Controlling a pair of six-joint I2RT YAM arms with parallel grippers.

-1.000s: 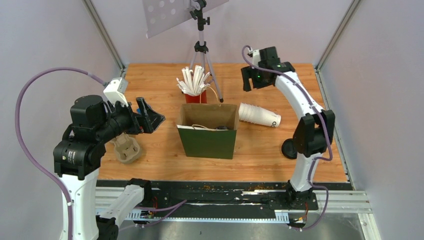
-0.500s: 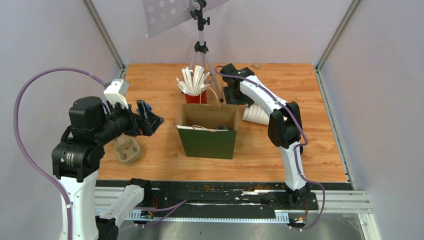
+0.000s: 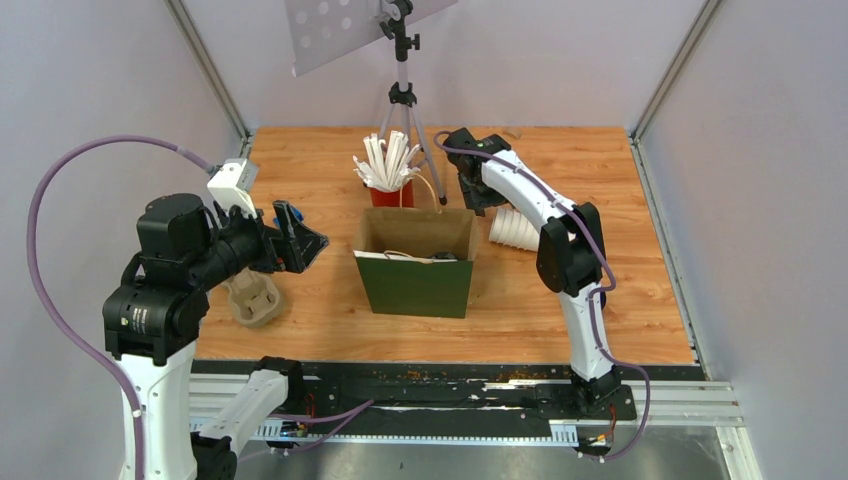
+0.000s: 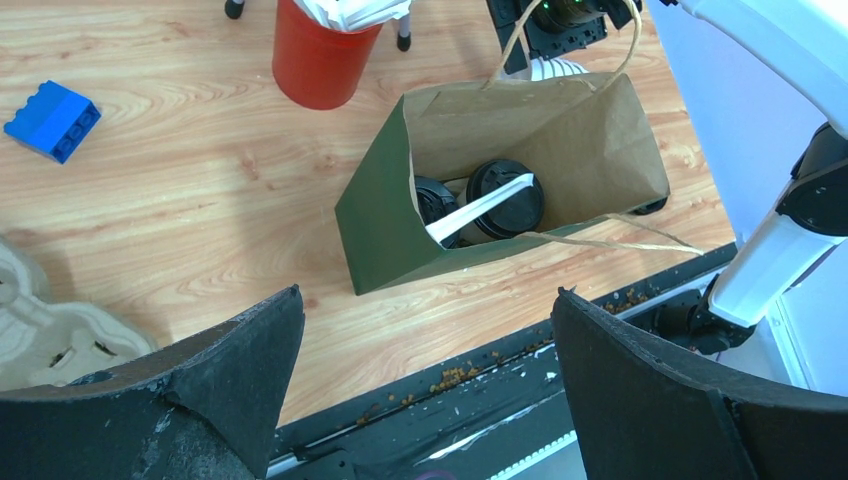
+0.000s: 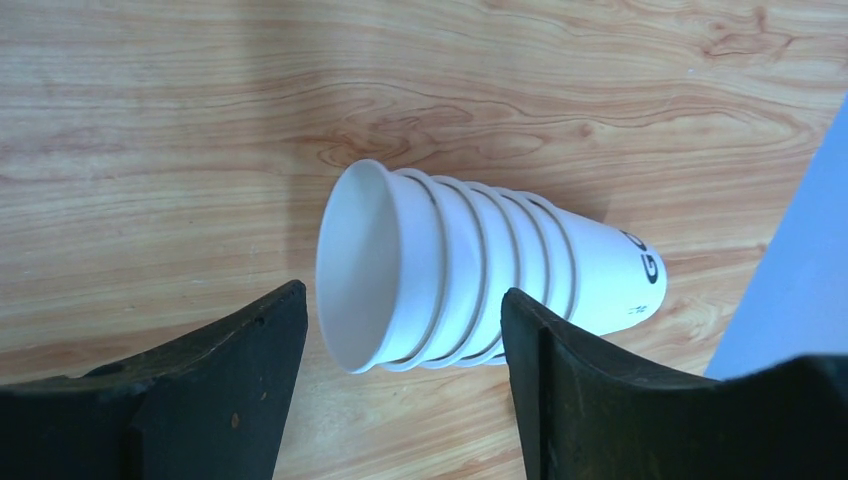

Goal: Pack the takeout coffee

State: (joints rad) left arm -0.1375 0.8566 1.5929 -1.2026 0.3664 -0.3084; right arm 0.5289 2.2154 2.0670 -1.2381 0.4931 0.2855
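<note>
Two black-lidded cups of takeout coffee [image 4: 505,197] stand inside the open green and brown paper bag [image 3: 415,272], with a white straw [image 4: 480,208] lying across them. My left gripper [image 3: 300,236] hovers open to the left of the bag, empty, and looks down on it [image 4: 425,300]. My right gripper [image 3: 478,196] hangs open behind the bag's right corner. Its fingers straddle the mouth end of a stack of nested white cups [image 5: 480,265] lying on its side, without gripping it.
A red cup of white straws [image 3: 390,185] stands behind the bag, in front of a tripod [image 3: 402,100]. A cardboard cup carrier [image 3: 252,300] lies under my left arm. A blue brick [image 4: 52,120] sits on the wood at the left.
My right arm has swung from the back right over to the lying cup stack and lowered toward it, its jaws narrowing a little. The left arm has barely shifted.
</note>
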